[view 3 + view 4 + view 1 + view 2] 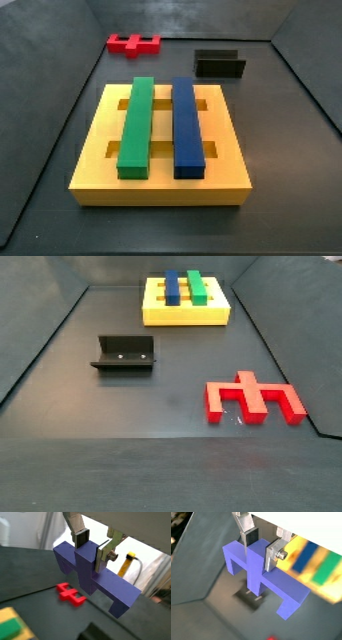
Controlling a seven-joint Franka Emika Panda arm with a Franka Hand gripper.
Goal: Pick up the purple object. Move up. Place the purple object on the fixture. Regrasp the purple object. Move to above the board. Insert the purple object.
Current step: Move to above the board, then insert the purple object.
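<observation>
In both wrist views my gripper [263, 546] is clamped on the purple object [261, 577]; the fixture [252, 596] sits straight below its prongs.

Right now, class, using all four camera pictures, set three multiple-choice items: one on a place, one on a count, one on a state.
1. Where is the purple object?
A. On the board
B. Held up in the gripper
C. Inside the fixture

2. How many long bars lie on the board?
A. One
B. Two
C. Four

3. What is the fixture holding?
A. Nothing
B. The red block
C. The green bar

Answers:
1 B, both wrist views show the jaws clamped on its middle prong above the floor.
2 B, a green bar and a blue bar.
3 A, both side views show it empty; the red block lies apart on the floor.
</observation>
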